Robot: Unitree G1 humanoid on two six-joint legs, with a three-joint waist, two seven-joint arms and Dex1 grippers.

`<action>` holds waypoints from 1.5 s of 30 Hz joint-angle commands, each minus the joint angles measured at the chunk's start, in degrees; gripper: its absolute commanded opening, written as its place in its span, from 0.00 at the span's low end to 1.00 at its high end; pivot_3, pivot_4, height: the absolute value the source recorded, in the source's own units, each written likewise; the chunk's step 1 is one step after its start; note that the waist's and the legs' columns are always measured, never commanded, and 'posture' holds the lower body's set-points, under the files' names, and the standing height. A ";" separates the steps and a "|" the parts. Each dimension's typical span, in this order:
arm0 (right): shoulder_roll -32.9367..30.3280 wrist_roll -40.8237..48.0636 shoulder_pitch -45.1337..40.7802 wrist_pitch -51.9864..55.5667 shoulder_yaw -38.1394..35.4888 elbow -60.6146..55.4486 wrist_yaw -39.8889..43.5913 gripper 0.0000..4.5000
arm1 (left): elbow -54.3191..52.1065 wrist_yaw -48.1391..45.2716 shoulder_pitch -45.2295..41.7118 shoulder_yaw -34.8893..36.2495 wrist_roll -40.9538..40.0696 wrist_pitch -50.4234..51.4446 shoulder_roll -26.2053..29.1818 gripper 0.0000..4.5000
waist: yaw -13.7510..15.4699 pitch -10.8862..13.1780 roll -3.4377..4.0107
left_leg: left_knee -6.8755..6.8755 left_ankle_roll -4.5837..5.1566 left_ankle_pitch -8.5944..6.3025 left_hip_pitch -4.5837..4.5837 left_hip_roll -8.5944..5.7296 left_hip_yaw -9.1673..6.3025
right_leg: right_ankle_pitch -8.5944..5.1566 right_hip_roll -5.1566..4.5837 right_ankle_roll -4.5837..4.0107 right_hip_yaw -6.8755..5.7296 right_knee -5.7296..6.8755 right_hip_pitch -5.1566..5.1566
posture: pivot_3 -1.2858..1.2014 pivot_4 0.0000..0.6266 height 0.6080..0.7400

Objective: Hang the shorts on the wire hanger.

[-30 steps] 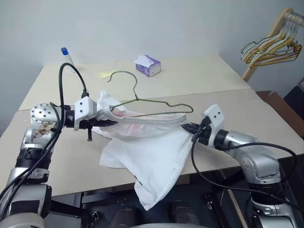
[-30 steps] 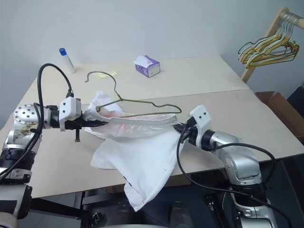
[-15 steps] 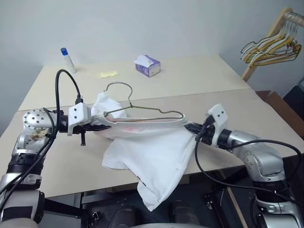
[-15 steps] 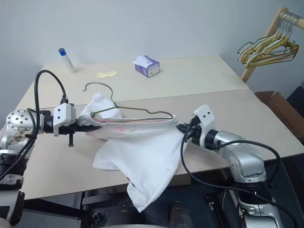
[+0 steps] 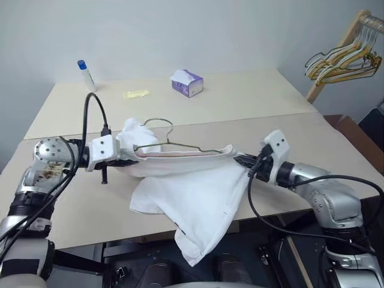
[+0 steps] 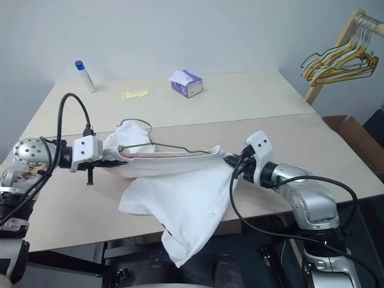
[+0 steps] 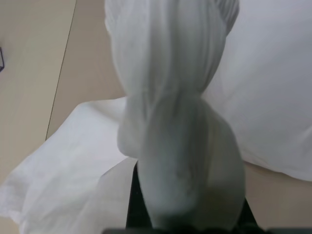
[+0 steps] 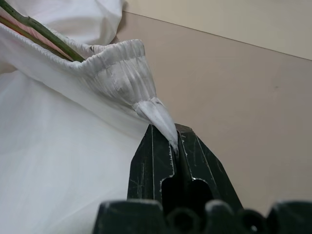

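While the shorts (image 5: 192,192) hung stretched between the two arms above the near part of the table (image 5: 252,102), their gathered waistband ran as a taut line from left to right, and that line was the long axis on which the coming move depended. Left pincer (image 5: 127,161) was closed on a bunched fold of the waistband at its left end, the cloth wrapping over the black fingers in the left wrist view. Right pincer (image 8: 174,142) was clamped on a pinched tip of the elastic at the right end, its two fingers pressed together on the cloth. Wire hanger (image 5: 180,146) lay along the same axis, just above and behind the waistband, its shoulders partly inside the opened waist and its hook (image 5: 157,122) rising nearer the left pincer. In the right wrist view a length of the olive wire (image 8: 44,33) showed against the pink-tinted inner band. One leg of the shorts drooped past the near table edge. As a judgement, the left arm was nearer the hook, and the hanger's right shoulder sat close to the right pincer's grip. A purple tissue box (image 5: 187,83), a blue-capped bottle (image 5: 86,75) and a bunch of hangers (image 5: 342,57) stood well apart.
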 commanded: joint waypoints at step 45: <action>-18.91 -10.84 -31.54 1.78 23.50 8.08 27.62 1.00 | 10.81 5.99 -15.84 -4.01 5.30 -3.73 -13.45 0.00 | -0.58 -0.10 -0.08 | 0.09 0.06 -0.03 -0.18 -0.01 0.04 | 0.02 -0.03 0.00 -0.04 0.00 -0.11 | 0.51 0.00 1.00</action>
